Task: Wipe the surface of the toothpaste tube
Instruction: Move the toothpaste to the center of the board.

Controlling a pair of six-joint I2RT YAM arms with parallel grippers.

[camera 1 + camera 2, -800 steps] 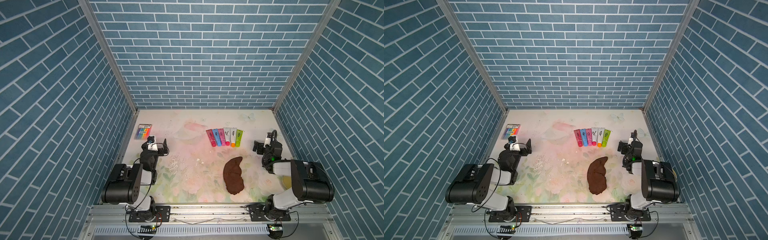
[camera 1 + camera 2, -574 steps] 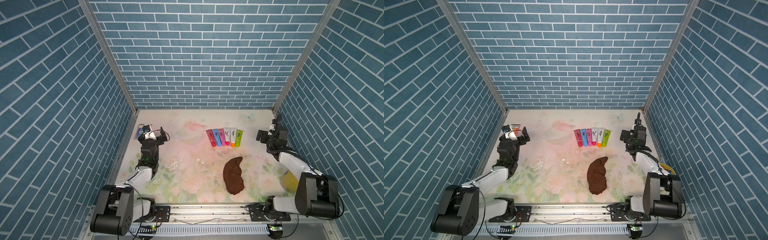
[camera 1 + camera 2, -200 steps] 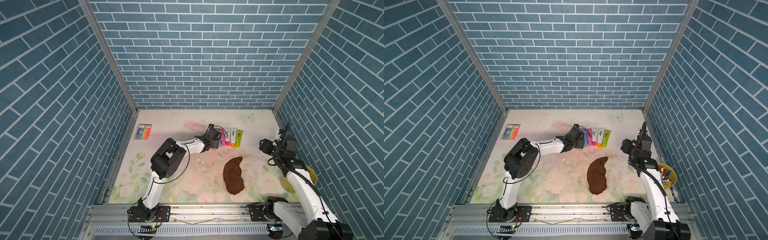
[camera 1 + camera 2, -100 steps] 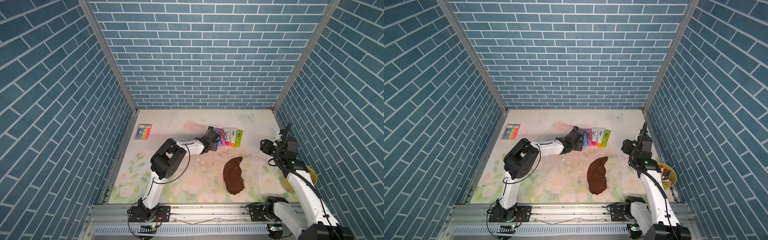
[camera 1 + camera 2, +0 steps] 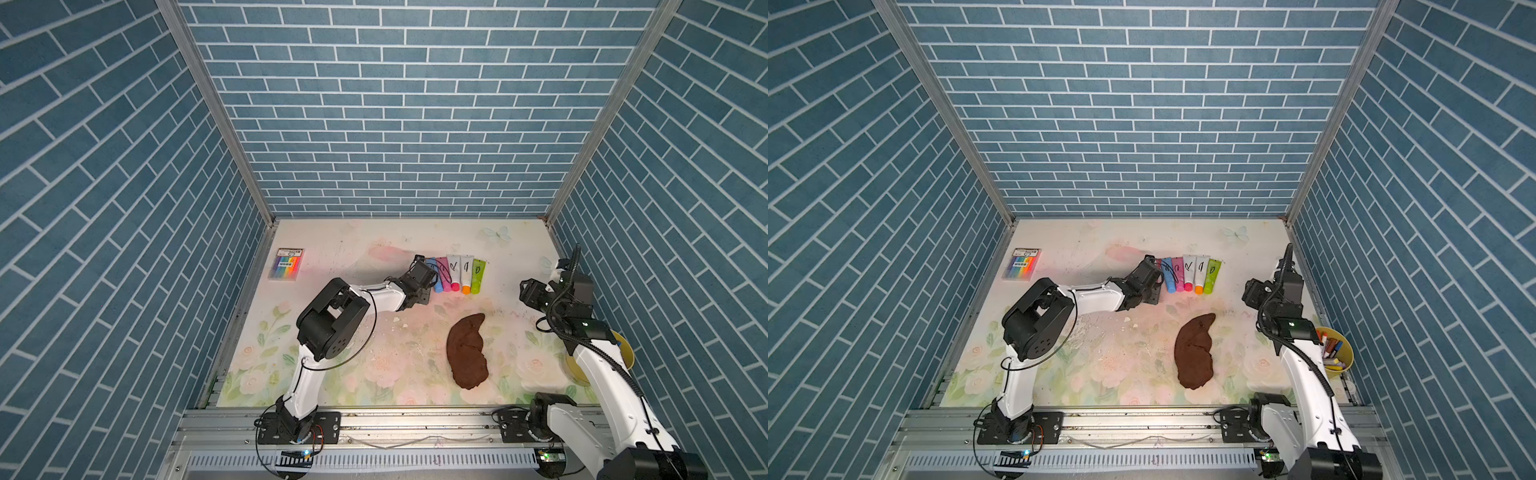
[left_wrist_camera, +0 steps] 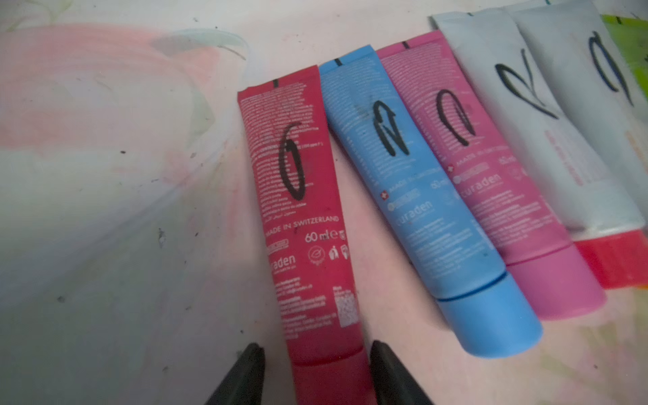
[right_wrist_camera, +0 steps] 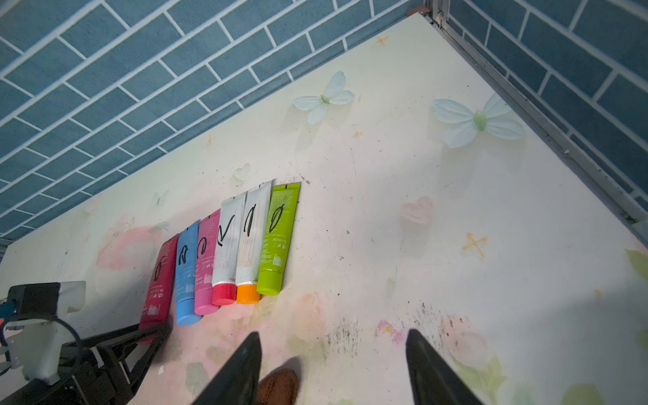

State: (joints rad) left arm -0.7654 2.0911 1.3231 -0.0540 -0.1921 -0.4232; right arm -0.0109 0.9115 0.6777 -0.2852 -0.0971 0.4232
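Note:
Several toothpaste tubes lie side by side at the back of the table. The red toothpaste tube [image 6: 305,228] [image 7: 163,277], marked with a black scribble, is the leftmost. My left gripper [image 6: 315,345] [image 5: 424,293] [image 5: 1154,297] is low over its cap end. The jaws stand open on either side of the cap, with a narrow gap showing on one side. A brown cloth [image 5: 467,349] [image 5: 1196,351] [image 7: 278,384] lies flat on the table nearer the front. My right gripper [image 7: 333,333] [image 5: 525,291] [image 5: 1250,295] hovers open and empty above the table, to the right of the tubes.
Beside the red tube lie a blue tube [image 6: 413,196], a pink tube [image 6: 491,175], two white ones and a green tube [image 7: 278,238]. A marker box [image 5: 286,264] sits at the back left. A yellow cup [image 5: 1335,353] of markers stands at the right edge.
The left gripper's jaws have narrowed around the red tube's cap end. The right arm has risen and shifted sideways. The cloth and the other tubes lie as before.

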